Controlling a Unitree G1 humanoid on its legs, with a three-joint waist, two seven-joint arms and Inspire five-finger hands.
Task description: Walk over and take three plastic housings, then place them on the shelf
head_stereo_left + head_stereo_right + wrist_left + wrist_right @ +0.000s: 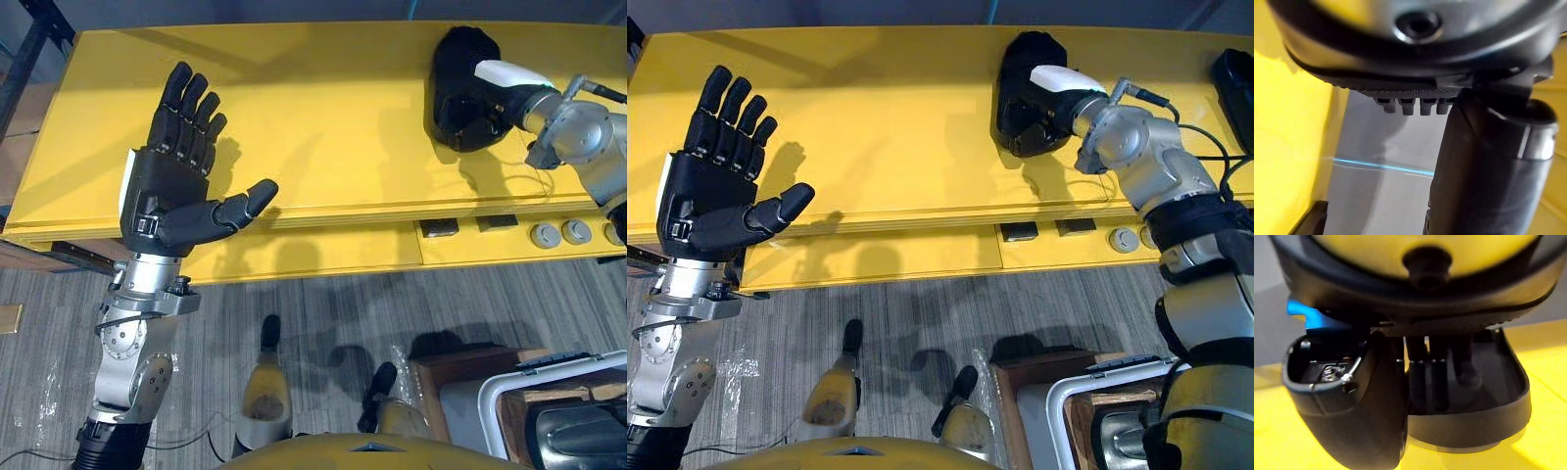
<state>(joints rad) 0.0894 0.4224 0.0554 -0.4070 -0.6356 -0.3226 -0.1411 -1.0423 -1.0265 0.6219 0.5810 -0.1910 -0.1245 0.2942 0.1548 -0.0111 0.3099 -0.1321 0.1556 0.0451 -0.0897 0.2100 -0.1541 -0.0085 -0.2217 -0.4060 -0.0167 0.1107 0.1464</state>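
**Right robot hand grips a black housing at the yellow surface; left robot hand held wide**

A black plastic housing [465, 88] is held at the far right part of the yellow surface [333, 127]. Its hollow side faces the right robot hand [505, 73], which comes in from the right. In the right wrist view the fingers [1437, 377] reach down into the housing's open shell [1498, 401]. In the head views the white-covered back of the hand faces the camera; the wall is pinched between thumb and fingers. Whether the housing rests fully on the surface or is raised off it cannot be told.

The left robot hand [162, 191] is upright over the near left part of the surface with its palm turned toward the camera. Its fingers [191, 108] are straight and spread wide, the thumb juts out to the side, and it holds nothing.

A second dark object [1234, 83] lies on the surface at the far right edge, well apart from the held housing. What it is cannot be made out.

The front face of the surface carries two small dark rectangular insets [438, 228] and a row of round grey knobs [546, 235]. Below, on the grey carpet floor [323, 304], a white-rimmed container [549, 377] stands beside a wooden box [460, 367].
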